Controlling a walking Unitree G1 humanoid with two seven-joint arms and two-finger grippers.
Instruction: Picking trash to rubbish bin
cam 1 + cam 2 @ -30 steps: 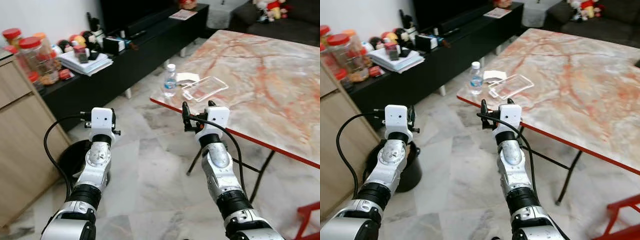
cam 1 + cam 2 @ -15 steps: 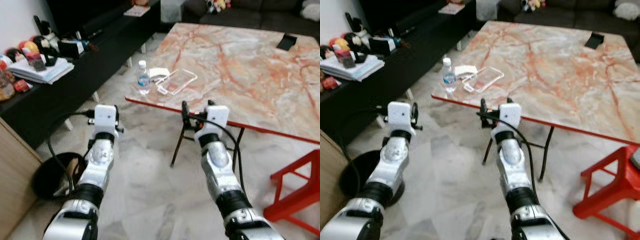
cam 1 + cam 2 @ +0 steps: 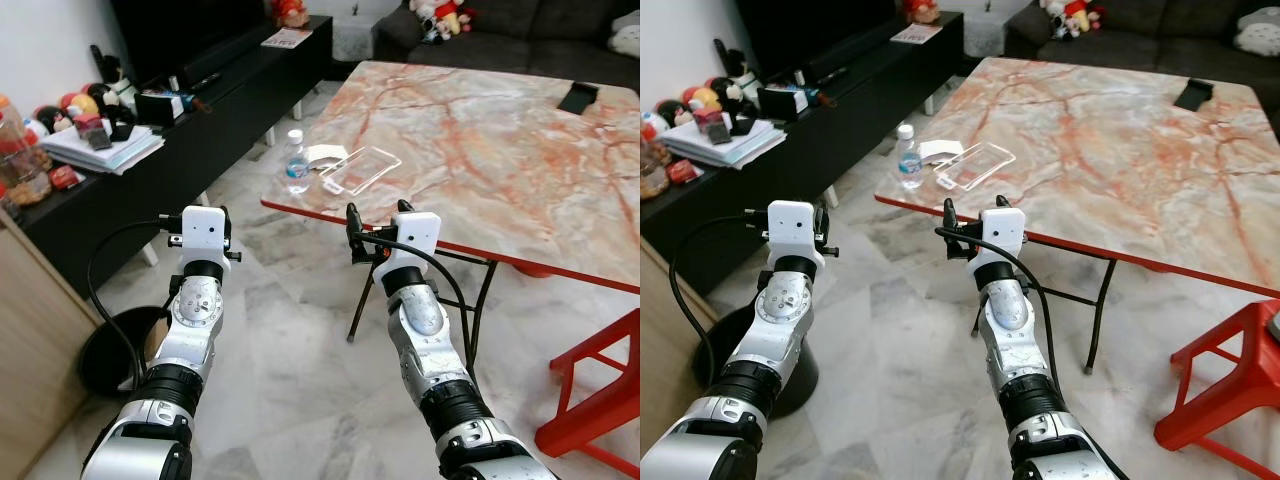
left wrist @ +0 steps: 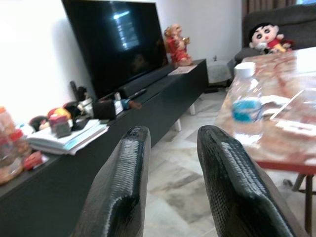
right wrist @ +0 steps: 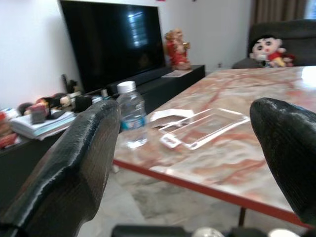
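Observation:
On the near-left corner of the marble table (image 3: 480, 150) stand a small water bottle (image 3: 296, 161) with a blue label, a clear plastic tray (image 3: 360, 168) and a white paper (image 3: 325, 153). A black rubbish bin (image 3: 100, 350) sits on the floor at my left, by the wooden cabinet. My right gripper (image 3: 374, 212) hovers open just short of the table's red edge, level with the bottle (image 5: 131, 116) and tray (image 5: 207, 126). My left gripper (image 4: 170, 133) is held up over the floor, fingers a little apart and empty, with the bottle (image 4: 245, 106) ahead.
A long black TV console (image 3: 200, 110) with books and toys runs along the left wall. A red stool (image 3: 600, 390) stands at the right. The table's folding legs (image 3: 360, 300) are under its edge. A black phone (image 3: 580, 97) lies far back on the table.
The whole picture has swung, so the camera moved; table corner and bin sit differently in view. Both arms are still raised, but the grippers have moved and turned a little.

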